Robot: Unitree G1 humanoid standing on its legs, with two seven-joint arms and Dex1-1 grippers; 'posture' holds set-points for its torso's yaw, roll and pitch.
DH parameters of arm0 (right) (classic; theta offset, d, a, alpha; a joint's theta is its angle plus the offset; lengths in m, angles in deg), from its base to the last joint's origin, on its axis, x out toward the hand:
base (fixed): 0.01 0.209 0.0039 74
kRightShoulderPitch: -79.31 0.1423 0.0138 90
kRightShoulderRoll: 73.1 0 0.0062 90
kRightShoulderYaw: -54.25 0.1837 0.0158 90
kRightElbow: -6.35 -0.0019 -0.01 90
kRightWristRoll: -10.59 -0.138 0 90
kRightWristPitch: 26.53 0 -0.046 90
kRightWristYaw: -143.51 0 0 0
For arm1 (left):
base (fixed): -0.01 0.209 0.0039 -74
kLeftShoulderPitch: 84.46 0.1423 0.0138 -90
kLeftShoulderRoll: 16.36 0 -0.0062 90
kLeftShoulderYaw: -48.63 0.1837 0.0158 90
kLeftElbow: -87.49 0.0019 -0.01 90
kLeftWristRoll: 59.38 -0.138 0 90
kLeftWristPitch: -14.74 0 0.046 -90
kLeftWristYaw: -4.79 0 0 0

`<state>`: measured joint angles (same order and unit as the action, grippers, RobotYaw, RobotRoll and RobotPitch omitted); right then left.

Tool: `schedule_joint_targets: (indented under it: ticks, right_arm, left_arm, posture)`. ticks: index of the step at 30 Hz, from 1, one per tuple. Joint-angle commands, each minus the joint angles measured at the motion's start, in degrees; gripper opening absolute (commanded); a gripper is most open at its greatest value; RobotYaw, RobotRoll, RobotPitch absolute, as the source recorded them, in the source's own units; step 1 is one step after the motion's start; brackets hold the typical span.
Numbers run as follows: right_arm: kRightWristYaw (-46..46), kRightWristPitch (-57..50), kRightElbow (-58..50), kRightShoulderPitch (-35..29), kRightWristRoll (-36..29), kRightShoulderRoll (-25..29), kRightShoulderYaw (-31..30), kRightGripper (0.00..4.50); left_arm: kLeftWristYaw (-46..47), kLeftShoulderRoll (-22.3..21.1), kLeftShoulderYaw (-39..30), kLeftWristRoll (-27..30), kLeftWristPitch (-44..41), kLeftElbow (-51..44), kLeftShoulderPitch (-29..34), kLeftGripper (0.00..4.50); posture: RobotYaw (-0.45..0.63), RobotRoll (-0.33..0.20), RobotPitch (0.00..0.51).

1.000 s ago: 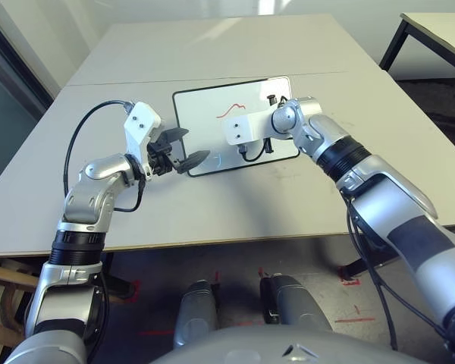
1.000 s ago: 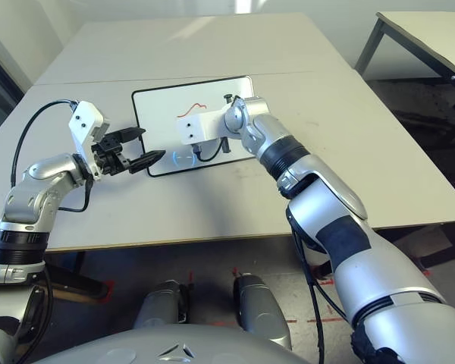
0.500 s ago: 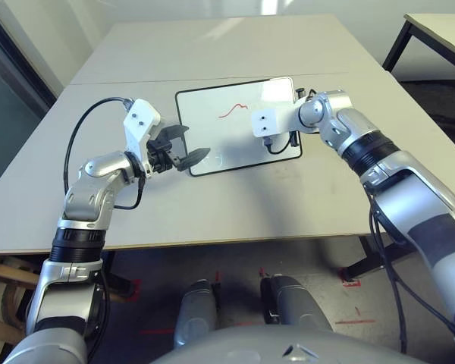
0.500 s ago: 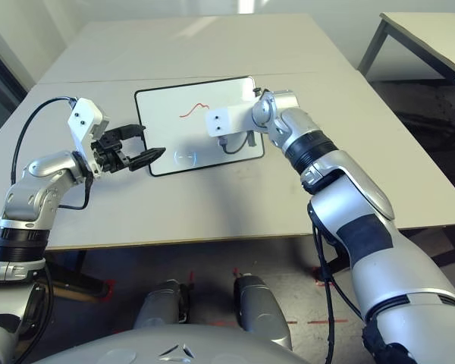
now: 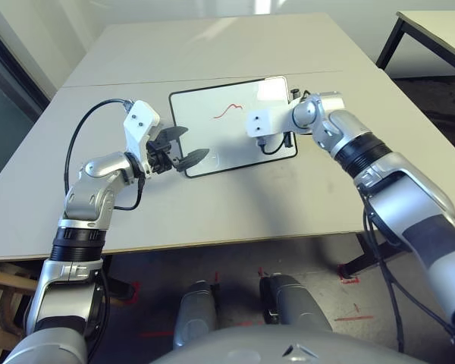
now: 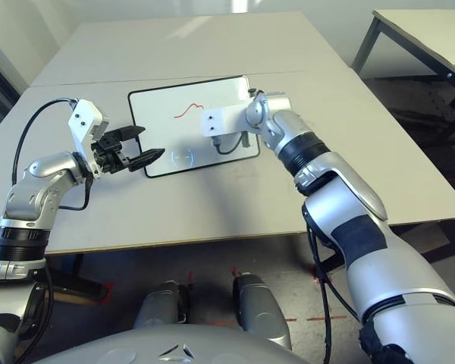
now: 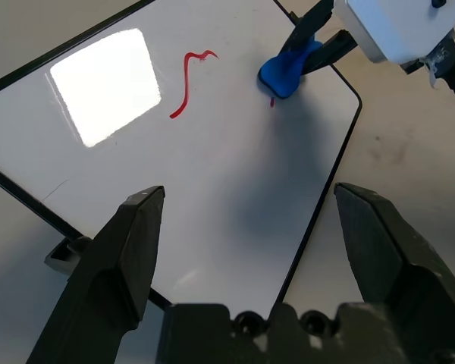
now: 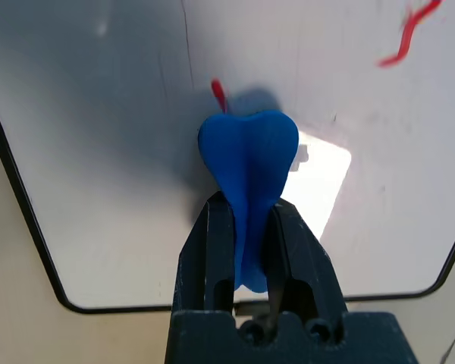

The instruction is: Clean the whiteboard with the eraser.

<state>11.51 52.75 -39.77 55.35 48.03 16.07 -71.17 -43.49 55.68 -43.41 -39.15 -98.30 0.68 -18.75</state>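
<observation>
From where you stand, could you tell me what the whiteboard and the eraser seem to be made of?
The whiteboard looks like a hard, glossy white sheet, perhaps coated metal or plastic: it mirrors a bright ceiling light. Its thin black frame looks like plastic. The eraser, pinched in the right hand, looks like matte blue foam or soft rubber, without any shine; I cannot tell which.

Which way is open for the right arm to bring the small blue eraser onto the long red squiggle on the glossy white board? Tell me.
Probably yes: the right gripper grips the small blue eraser, and bare glossy white board separates it from the long red squiggle.
</observation>
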Motion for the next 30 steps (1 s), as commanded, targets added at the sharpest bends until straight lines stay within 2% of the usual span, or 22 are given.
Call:
schedule_joint_targets:
  ticks: [1, 6, 20, 30]
  right_arm:
    - [0.8, -0.3, -1.4, -1.5, 0.7, -1.3, -1.4, 0.38]
    - [0.9, -0.1, -2.0, -2.7, 1.7, -1.4, -2.2, 0.38]
    - [-0.8, 1.5, 1.6, -3.8, 3.2, 4.1, -1.9, 0.38]
    - [-2.2, 1.3, 4.0, -2.1, 2.2, 6.0, -0.5, 0.38]
  left_arm:
    - [-0.1, -0.1, 0.1, -0.7, 0.4, 0.4, 0.2, 4.50]
    - [0.1, 0.0, -0.1, -0.7, 0.7, 0.4, 0.7, 4.50]
    - [-0.3, -0.1, 0.1, -0.7, 1.4, 1.1, 0.4, 4.50]
    - [-0.4, -0.3, 0.2, -0.7, 0.9, 1.3, -0.6, 4.50]
  posture:
    - [-0.03, 0.000, 0.051]
    - [-0.03, 0.000, 0.051]
    - [-0.04, 0.000, 0.048]
    - [-0.05, 0.000, 0.048]
